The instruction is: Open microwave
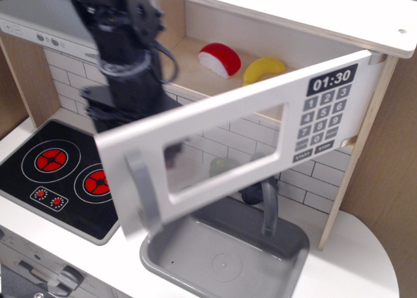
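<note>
1. Your microwave point(273, 24) sits up under the top shelf, and its door point(228, 148) is swung well out toward the near left, hinged at the right.
2. The cavity is exposed, showing a red-and-white toy point(219, 57) and a yellow one point(264, 68), so I judge the opening mostly done.
3. Your tool point(127, 112) sits behind the door's left edge; you cannot tell its opening or grip.
4. The door and handle point(144, 193) are motion-blurred, and the sink point(221, 259) is partly hidden.
</note>
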You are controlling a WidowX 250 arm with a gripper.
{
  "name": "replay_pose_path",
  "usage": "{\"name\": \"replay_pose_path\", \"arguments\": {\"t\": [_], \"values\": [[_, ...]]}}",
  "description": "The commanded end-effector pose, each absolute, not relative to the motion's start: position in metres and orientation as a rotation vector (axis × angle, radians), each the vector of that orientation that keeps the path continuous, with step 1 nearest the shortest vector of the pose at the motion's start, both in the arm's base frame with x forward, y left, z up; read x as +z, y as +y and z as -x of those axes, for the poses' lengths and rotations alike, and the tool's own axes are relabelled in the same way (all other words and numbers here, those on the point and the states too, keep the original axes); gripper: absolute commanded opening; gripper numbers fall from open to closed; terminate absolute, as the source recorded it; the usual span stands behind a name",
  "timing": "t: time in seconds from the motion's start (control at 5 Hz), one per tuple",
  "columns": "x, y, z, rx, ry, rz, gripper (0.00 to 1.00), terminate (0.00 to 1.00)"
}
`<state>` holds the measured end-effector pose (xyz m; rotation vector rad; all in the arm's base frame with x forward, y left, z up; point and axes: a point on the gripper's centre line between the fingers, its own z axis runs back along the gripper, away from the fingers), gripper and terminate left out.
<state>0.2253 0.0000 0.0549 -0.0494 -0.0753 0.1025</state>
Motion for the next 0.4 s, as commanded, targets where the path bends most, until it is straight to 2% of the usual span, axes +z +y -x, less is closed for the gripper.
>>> {"name": "replay_pose_path", "arguments": {"t": [0.0,0.2], "values": [[0.061,-0.064,-0.219,0.000,-0.085,0.084,1.00,0.00],[0.051,-0.086,-0.221,-0.023,-0.104,0.096,1.00,0.00]]}}
